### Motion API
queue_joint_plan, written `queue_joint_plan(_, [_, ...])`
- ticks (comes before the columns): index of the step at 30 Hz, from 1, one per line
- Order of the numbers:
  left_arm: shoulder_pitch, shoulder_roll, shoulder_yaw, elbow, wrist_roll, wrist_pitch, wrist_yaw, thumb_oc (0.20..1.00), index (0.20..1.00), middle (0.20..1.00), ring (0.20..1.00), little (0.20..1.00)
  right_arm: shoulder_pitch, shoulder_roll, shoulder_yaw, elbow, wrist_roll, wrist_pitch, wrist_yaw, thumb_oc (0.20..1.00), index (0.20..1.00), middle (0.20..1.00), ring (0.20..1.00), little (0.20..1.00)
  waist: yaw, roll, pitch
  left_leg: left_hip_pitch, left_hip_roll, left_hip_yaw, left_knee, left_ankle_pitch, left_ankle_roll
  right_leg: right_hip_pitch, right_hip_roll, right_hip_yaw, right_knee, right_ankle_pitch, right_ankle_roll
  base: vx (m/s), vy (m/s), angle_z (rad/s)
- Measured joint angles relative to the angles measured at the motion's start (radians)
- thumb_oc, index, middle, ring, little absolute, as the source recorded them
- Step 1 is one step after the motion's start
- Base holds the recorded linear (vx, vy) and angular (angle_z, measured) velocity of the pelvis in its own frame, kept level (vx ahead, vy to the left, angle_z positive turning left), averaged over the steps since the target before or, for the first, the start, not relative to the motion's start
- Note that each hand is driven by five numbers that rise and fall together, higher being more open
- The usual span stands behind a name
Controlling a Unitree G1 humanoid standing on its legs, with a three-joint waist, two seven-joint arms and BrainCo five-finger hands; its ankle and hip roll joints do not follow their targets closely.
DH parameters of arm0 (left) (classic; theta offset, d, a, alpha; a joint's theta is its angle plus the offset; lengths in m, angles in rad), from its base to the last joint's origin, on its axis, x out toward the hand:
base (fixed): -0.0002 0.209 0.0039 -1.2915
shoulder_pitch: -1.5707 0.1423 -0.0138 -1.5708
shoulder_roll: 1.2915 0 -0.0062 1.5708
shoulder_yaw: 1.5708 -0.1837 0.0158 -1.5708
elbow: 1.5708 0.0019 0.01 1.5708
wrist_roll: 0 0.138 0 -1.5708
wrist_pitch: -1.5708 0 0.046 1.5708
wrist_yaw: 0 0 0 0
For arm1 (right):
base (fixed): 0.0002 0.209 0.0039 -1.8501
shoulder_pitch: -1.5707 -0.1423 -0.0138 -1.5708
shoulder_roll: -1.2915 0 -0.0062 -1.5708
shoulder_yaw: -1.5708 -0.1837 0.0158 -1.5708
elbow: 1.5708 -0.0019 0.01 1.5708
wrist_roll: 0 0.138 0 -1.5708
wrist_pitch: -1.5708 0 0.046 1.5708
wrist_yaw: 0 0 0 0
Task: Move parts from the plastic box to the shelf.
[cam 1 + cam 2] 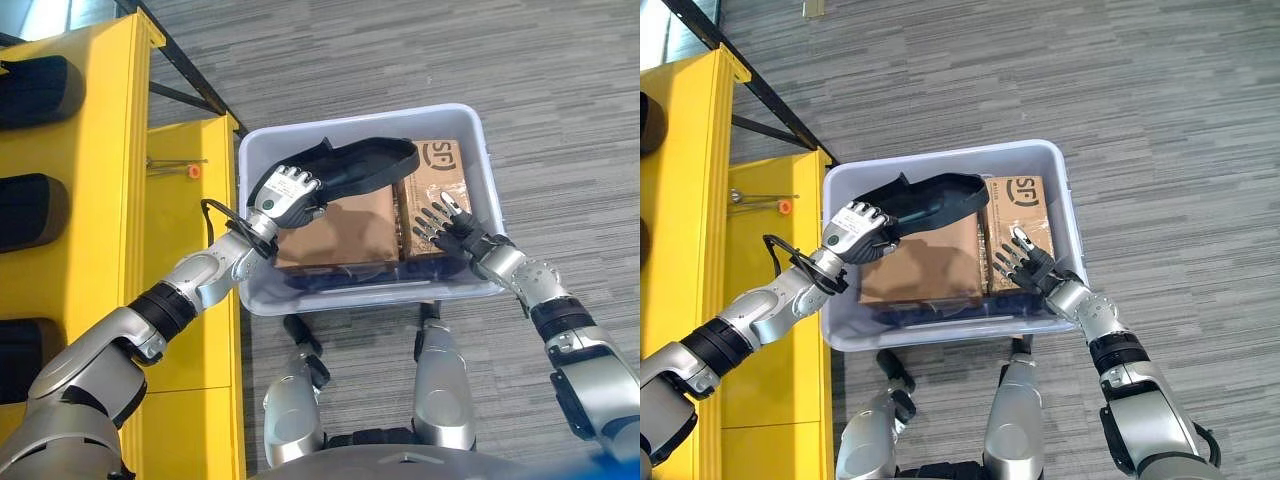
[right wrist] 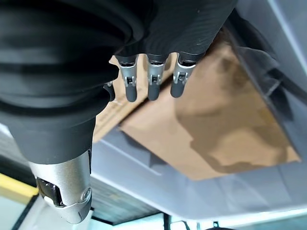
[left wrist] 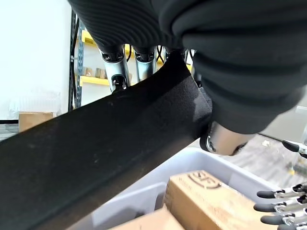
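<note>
So the plastic box (image 1: 455, 125) sits on the grey floor just beside the yellow shelf (image 1: 190, 330), w/ 2 cardboard boxes (image 1: 335, 232) lying flat inside it. The part (image 1: 362, 165) is a long black curved molded piece, kinda trough-shaped w/ a raised rim, matte finish. It's lifted above the box, over the far-left portion. Left hand (image 1: 285, 193) has its fingers curled round the part's near end. Right hand (image 1: 447, 226) hovers over the right cardboard box, fingers straight and spread, holding nothing.
</note>
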Motion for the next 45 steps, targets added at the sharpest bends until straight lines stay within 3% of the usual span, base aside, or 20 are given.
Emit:
queue_joint_plan(5, [0.004,-0.056,0.049,0.031,-0.054,-0.045,0.051,0.2,0.2,0.2,0.2,0.2,0.002,0.02,0.009,-0.003,0.002,0.0,-0.013,1.0,1.0,1.0,1.0,1.0,0.002,-0.008,-0.005,0.003,0.0,-0.006,0.001,0.0,0.0,0.01,0.0,-0.004,-0.003,0.0,0.0,0.01,-0.047,0.03])
queue_joint_plan(13, [0.096,-0.242,0.284,0.032,-0.407,-0.072,0.0,0.2,0.2,0.2,0.2,0.2,0.055,0.059,0.007,-0.087,-0.021,-0.058,-0.042,1.0,1.0,1.0,1.0,1.0,0.004,-0.009,-0.006,0.004,0.002,-0.01,0.003,0.0,0.0,0.018,0.001,-0.008,-0.007,0.001,-0.001,0.02,-0.051,0.01])
queue_joint_plan(17, [0.104,-0.3,0.329,0.029,-0.566,-0.069,-0.064,0.2,0.2,0.2,0.2,0.2,0.057,0.073,0.004,-0.088,-0.052,-0.08,-0.06,1.0,1.0,1.0,1.0,1.0,0.009,-0.01,-0.006,0.005,0.003,-0.02,0.006,-0.001,0.0,0.029,0.001,-0.017,-0.009,0.001,-0.001,0.02,-0.035,0.06])
queue_joint_plan(20, [0.121,-0.409,0.38,0.025,-0.747,-0.047,-0.135,0.2,0.2,0.2,0.2,0.2,0.075,0.082,0.001,-0.133,-0.103,-0.105,-0.082,1.0,1.0,1.0,1.0,1.0,0.025,-0.013,-0.007,0.005,0.005,-0.024,0.009,-0.001,-0.001,0.033,0.001,-0.02,-0.009,0.0,-0.001,0.01,-0.022,0.02])
queue_joint_plan(28, [0.175,-0.512,0.382,0.015,-0.95,0.046,-0.192,0.2,0.2,0.2,0.2,0.2,0.088,0.118,0.011,-0.2,-0.255,-0.15,-0.131,1.0,1.0,1.0,1.0,1.0,0.016,-0.042,-0.007,0.004,0.006,-0.025,0.011,-0.003,0.0,0.035,0.002,-0.02,-0.011,0.0,-0.001,0.0,0.0,0.0])
queue_joint_plan(35, [0.179,-0.518,0.37,-0.014,-0.967,0.062,-0.177,0.2,0.2,0.2,0.2,0.2,0.099,0.12,0.044,-0.235,-0.311,-0.152,-0.148,1.0,1.0,1.0,1.0,1.0,-0.003,-0.048,-0.007,0.009,0.006,-0.026,0.016,-0.007,0.0,0.044,0.002,-0.021,-0.013,0.0,-0.001,0.04,0.006,0.0])
queue_joint_plan(40, [0.179,-0.513,0.369,-0.015,-1.007,0.077,-0.172,0.2,0.2,0.2,0.2,0.2,0.12,0.113,0.049,-0.252,-0.529,-0.206,-0.153,1.0,1.0,1.0,1.0,1.0,-0.004,-0.047,-0.007,0.024,0.006,-0.026,0.017,-0.011,0.0,0.06,0.001,-0.022,-0.017,-0.003,0.0,0.0,0.0,0.0])
queue_joint_plan(45, [0.183,-0.515,0.369,-0.026,-1.069,0.078,-0.195,0.2,0.2,0.2,0.2,0.2,0.124,0.116,0.054,-0.298,-0.563,-0.212,-0.169,1.0,1.0,1.0,1.0,1.0,-0.006,-0.046,-0.007,0.025,0.006,-0.024,0.017,-0.011,0.0,0.06,0.001,-0.022,-0.016,-0.005,-0.001,0.01,0.007,0.0])
